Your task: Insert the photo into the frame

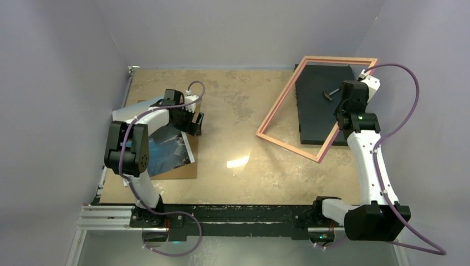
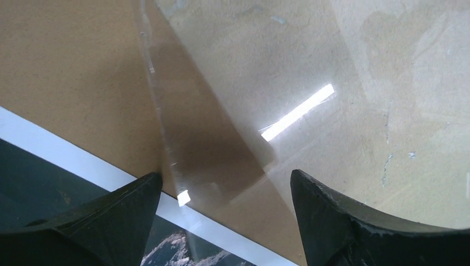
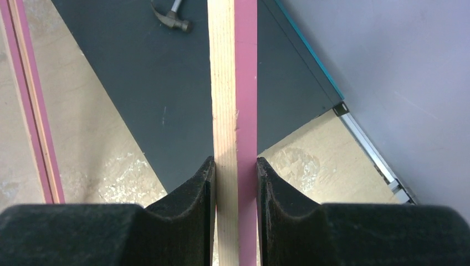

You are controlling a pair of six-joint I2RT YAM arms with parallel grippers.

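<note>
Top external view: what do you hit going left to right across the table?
photo → left gripper, at the photo's right edge → left rail of the frame → hammer

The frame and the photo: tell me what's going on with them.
The right tool is shut on the rim of the frame, holding it tilted above the dark mat at the far right. The left tool is open and holds nothing, poised at the edge of the photo, which lies on a brown board at the near left. The photo is not yet in the frame.
</note>
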